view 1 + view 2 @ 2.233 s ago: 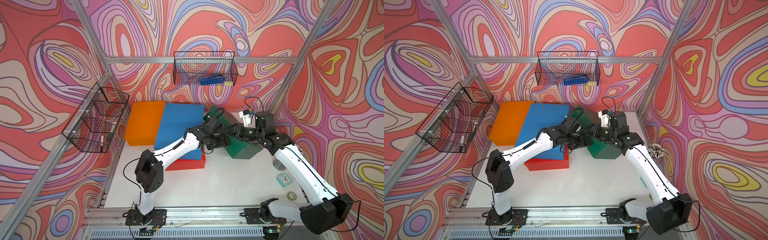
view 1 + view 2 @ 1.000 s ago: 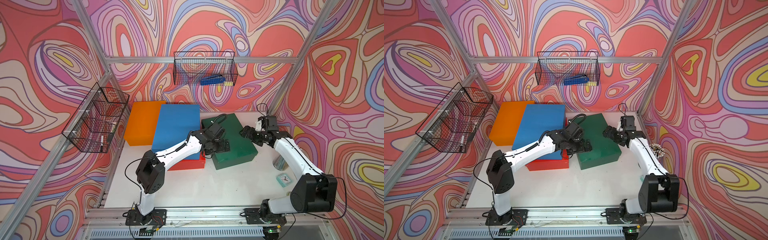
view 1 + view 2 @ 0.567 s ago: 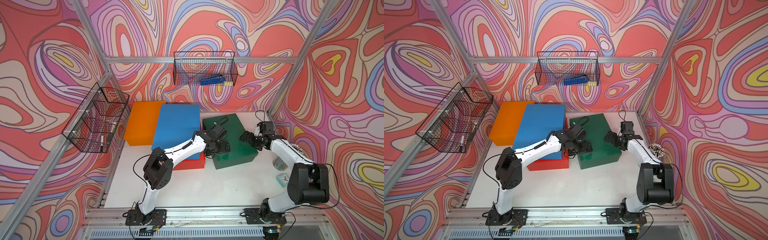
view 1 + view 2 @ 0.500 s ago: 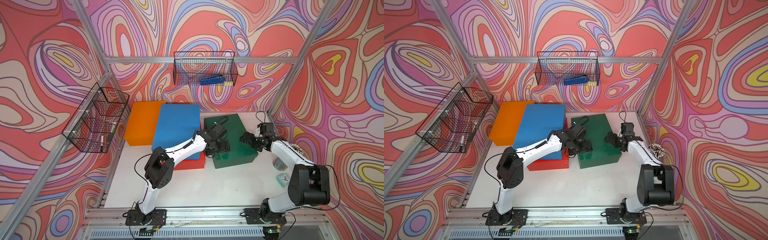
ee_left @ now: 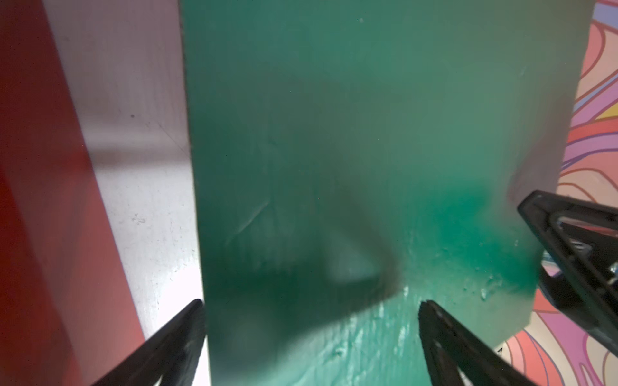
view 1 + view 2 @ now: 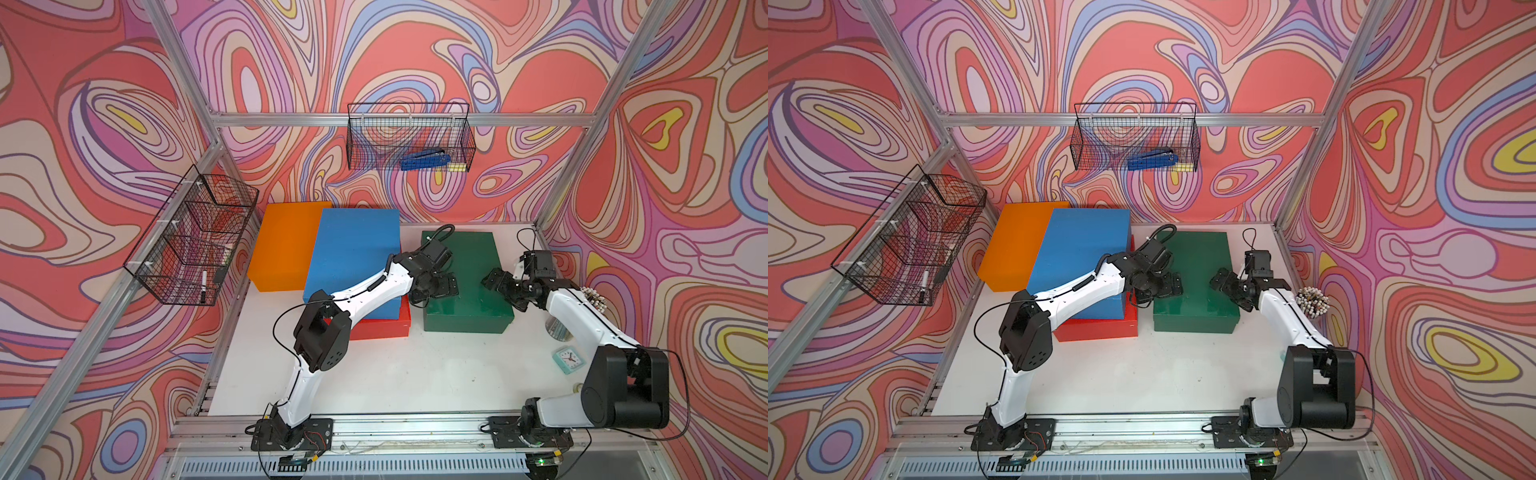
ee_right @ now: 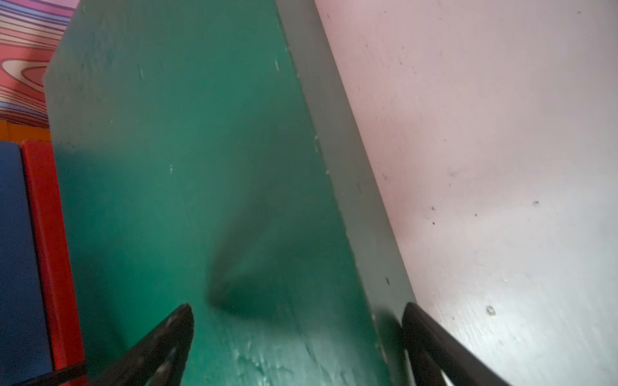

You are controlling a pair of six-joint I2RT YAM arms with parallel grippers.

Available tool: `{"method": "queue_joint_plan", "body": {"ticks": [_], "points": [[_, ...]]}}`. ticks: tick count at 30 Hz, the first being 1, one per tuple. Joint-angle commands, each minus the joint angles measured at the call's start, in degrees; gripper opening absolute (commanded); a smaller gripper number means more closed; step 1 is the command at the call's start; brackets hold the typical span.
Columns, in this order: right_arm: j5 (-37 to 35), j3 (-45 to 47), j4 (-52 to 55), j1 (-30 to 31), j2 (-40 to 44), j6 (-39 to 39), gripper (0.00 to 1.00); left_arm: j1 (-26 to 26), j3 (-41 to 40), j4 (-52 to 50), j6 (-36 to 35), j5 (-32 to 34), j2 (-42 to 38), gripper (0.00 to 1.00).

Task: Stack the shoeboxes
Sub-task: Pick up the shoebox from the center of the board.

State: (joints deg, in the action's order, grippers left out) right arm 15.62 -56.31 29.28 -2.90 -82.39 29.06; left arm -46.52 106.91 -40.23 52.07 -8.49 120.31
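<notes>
The red shoebox [image 6: 380, 327] lies mostly hidden under the blue shoebox [image 6: 356, 243], with only its front face and a right strip showing. The left arm [image 6: 365, 291] covers part of the blue lid. In both wrist views the green shoebox [image 5: 334, 133] is blurred and cut off by the picture edges.

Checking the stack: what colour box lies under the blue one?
Red box, best in a top view.

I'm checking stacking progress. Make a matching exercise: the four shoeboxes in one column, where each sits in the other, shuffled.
1. orange shoebox
2. blue shoebox
3. red shoebox
4. green shoebox

a. bottom of the stack
b. unstacked, right of the stack
c. top of the stack
d. unstacked, left of the stack

Pairs: 1-d, 2-c, 3-a, 4-b
</notes>
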Motion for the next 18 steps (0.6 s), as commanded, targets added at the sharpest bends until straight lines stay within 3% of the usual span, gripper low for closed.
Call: {"method": "queue_joint_plan", "body": {"ticks": [1, 18], "points": [[1.3, -1.9, -2.8, -0.4, -2.5, 0.3, 0.98, 0.9, 1.5, 2.5, -0.3, 0.9, 0.2, 1.0], [10.7, -0.4, -10.5, -4.2, -7.6, -0.2, 0.98, 2.8, 7.4, 2.2, -1.1, 1.2, 8.2, 1.0]]}}
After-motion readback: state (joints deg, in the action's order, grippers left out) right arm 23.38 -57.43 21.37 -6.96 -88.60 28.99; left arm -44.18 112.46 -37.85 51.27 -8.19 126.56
